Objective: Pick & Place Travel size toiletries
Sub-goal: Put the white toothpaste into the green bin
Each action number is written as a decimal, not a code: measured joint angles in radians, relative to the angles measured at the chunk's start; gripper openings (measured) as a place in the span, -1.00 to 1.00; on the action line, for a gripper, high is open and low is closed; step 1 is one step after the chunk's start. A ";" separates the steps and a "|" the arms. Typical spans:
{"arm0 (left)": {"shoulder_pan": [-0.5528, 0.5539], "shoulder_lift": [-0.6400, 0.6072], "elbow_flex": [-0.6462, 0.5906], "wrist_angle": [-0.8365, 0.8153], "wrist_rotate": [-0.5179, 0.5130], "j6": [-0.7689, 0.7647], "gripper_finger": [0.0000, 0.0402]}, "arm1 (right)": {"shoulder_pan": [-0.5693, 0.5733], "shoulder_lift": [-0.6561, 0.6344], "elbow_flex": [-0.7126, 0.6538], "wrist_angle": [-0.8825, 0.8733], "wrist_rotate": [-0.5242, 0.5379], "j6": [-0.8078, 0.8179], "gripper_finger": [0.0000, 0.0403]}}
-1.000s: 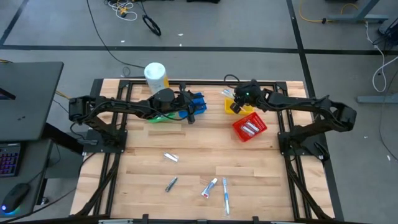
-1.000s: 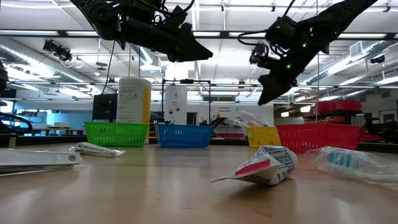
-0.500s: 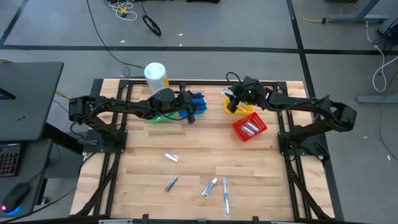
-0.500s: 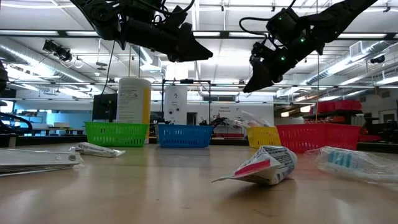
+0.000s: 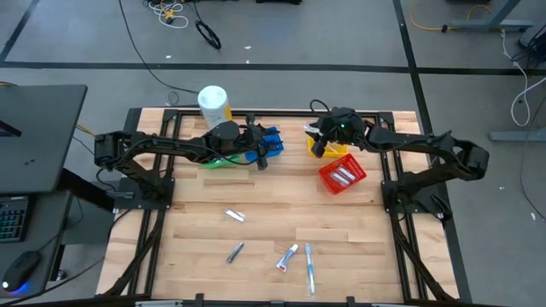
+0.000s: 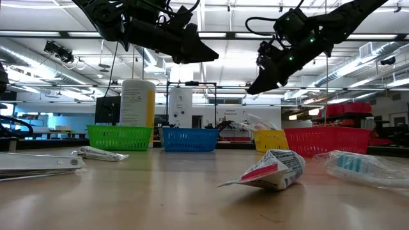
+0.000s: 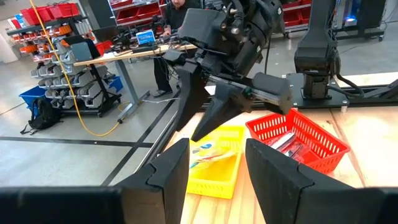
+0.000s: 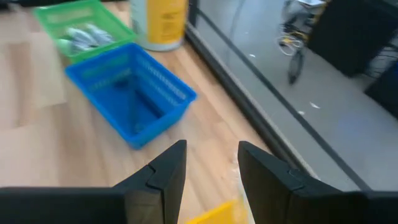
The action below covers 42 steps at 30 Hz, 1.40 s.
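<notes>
Several small toiletries lie flat on the near half of the table: a white tube (image 5: 235, 216), a dark razor (image 5: 235, 251), a red-and-white tube (image 5: 287, 256) and a slim toothbrush (image 5: 309, 266). The low view shows the red-and-white tube (image 6: 268, 171) close up. My left gripper (image 5: 262, 158) hovers open beside the blue basket (image 5: 271, 139), its fingers empty in its wrist view (image 7: 214, 168). My right gripper (image 5: 316, 141) hangs open above the left end of the yellow basket (image 5: 328, 147); nothing is between its fingers (image 8: 211, 165).
A green basket (image 5: 217, 162) holding tubes sits under my left arm. A red basket (image 5: 343, 175) with items stands right of centre. A large white-and-yellow bottle (image 5: 213, 104) stands at the far edge. A wrapped item (image 6: 358, 166) lies near the low camera.
My right gripper has moved a little toward the table's left and upward, from over the yellow basket's middle to above its left end, and has tipped so that its fingers point more to the left. The left arm has kept still.
</notes>
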 joint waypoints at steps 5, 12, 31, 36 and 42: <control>0.000 0.000 0.000 0.000 0.000 0.000 -0.17 | 0.039 0.000 0.000 0.015 -0.055 0.033 -0.23; 0.000 0.000 0.000 0.049 0.000 0.019 -0.17 | 0.142 0.000 0.000 -0.005 -0.090 0.053 -0.23; -0.107 -0.091 0.019 -0.545 0.230 -0.094 -0.31 | 0.494 0.009 0.000 -0.103 -0.133 0.261 -0.23; -0.183 -0.170 0.020 -0.723 0.211 -0.006 -0.40 | 0.570 0.040 0.000 -0.112 -0.132 0.336 -0.23; -0.259 -0.184 0.021 -0.864 0.211 -0.138 -0.42 | 0.646 0.098 0.000 -0.100 -0.132 0.374 -0.23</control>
